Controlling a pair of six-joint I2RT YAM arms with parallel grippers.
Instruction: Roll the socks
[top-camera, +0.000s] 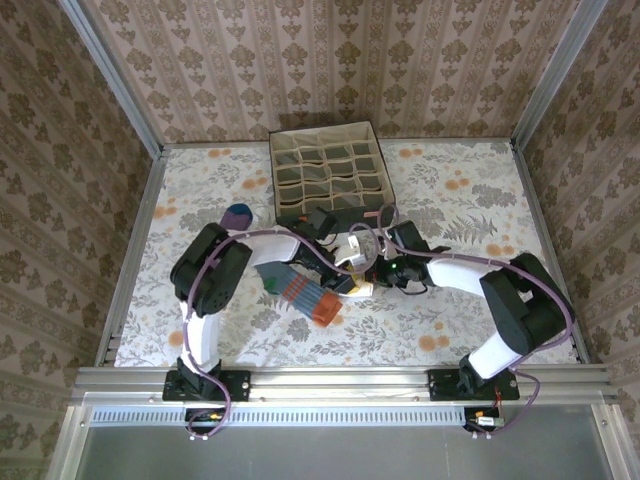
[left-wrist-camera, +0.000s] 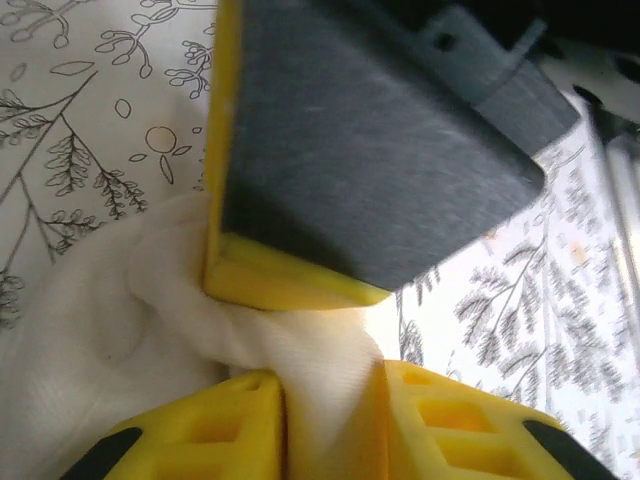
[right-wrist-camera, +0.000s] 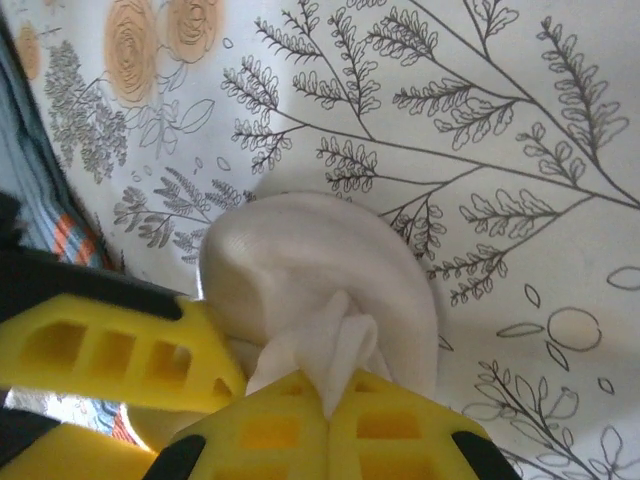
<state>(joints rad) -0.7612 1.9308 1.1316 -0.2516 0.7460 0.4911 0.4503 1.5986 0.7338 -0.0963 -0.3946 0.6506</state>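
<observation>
Tabletop (top-camera: 400, 330): arms (top-camera: 460, 272) bent inward, right gripper (right-wrist-camera: 328, 392) pinching sock (right-wrist-camera: 320, 260).

A robot test cell dressed as a home is shown: patterned wallpaper panels (top-camera: 330, 60) are mounted inside a bare aluminium frame (top-camera: 111, 75). A flowered cloth (top-camera: 200, 190) is spread over the table, and a left arm (top-camera: 205, 280) and a right arm (top-camera: 520, 300) are bolted to a metal rail (top-camera: 340, 378) at its near edge.

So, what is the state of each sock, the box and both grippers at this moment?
white sock: bunched up, not yet rolled
striped sock: flat, unrolled
purple sock: lying alone, untouched
grey box: compartments look empty
left gripper: fingers slightly apart, sock fabric between, grip unclear
right gripper: shut on white sock
</observation>
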